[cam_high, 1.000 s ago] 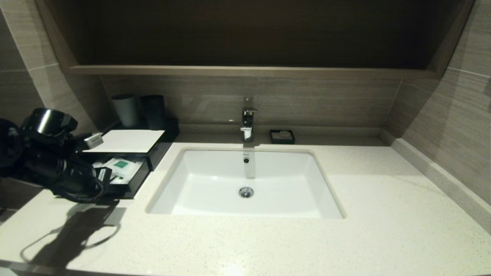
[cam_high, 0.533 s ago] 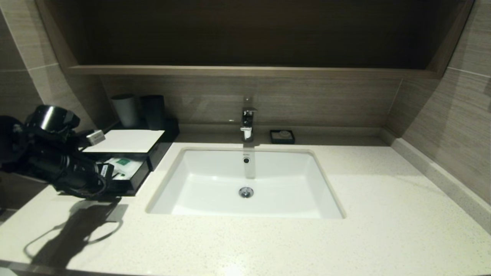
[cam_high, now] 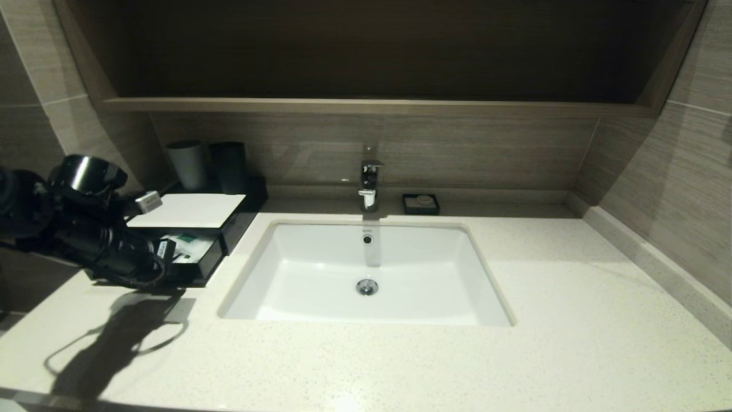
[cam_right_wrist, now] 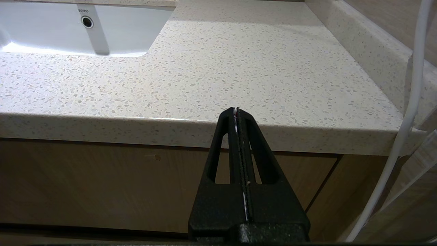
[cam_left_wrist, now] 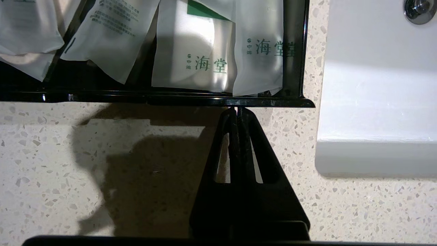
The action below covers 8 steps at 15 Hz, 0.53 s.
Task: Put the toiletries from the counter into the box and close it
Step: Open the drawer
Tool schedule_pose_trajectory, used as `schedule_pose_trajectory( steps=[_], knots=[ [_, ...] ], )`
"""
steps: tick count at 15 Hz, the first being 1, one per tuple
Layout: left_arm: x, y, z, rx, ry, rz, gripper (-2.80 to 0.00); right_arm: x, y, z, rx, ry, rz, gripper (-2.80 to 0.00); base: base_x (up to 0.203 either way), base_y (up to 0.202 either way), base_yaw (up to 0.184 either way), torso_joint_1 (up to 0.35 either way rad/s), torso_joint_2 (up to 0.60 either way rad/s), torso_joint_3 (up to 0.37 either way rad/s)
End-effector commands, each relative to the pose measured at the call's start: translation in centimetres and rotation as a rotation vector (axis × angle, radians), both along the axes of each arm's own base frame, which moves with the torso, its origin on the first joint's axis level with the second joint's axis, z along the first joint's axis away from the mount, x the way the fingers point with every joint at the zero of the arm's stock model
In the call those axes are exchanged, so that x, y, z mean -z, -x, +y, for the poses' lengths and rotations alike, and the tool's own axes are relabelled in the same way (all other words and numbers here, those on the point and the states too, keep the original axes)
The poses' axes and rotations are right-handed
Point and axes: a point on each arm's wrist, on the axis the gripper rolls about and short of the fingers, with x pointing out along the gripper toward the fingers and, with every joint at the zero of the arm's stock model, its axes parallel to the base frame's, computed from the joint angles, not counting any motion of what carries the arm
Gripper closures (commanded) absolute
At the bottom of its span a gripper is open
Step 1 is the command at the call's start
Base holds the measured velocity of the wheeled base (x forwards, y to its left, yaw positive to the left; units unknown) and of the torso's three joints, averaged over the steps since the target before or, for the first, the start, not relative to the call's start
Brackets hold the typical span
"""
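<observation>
1. Black, glossy plastic meets black fingers: the left gripper (cam_left_wrist: 236,110) has its jaws pressed together, holding nothing, their tips right at the drawer (cam_left_wrist: 177,100) front lip, near its sink-side corner.
2. Inside the drawer lie the sachets (cam_left_wrist: 194,51), translucent white film with green print, overlapping loosely; no sachets show on the counter (cam_high: 400,360).
3. Judged from their look, the sachets are light, limp and slick, likely to slide under a pinch; they need no more handling.
4. The drawer appears light and stiff, probably free-sliding; a closed-finger push square on the front lip, nearer its middle than its corner, would seem to keep it from skewing.
5. The box (cam_high: 189,210) sits left of the sink (cam_high: 366,274), its white top panel overhanging the half-open drawer; two dark cups (cam_high: 229,166) stand behind it.
6. The counter around the sink is smooth speckled stone, so the box itself could creep backward under a push.
7. A tap (cam_high: 369,183) and a soap dish (cam_high: 420,203) stand behind the sink.
8. The right gripper (cam_right_wrist: 237,111), jaws closed and empty, is parked in front of the counter's front edge, right of the sink.
</observation>
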Motion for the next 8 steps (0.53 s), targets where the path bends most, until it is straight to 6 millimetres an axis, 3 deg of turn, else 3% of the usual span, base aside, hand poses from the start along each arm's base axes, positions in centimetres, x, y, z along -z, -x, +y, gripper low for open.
schedule_pose_trajectory(
  steps=[1, 8],
  knots=[
    [0.2, -0.6, 0.1, -0.002, 0.003, 0.004, 0.0, 0.0, 0.0, 0.0, -0.001, 0.001, 0.002, 0.0, 0.0, 0.0, 0.0, 0.0, 0.0, 0.0],
    [0.2, -1.7, 0.2, -0.013, 0.011, -0.017, 0.0, 0.0, 0.0, 0.0, -0.001, 0.001, 0.002, 0.0, 0.0, 0.0, 0.0, 0.0, 0.0, 0.0]
  ],
)
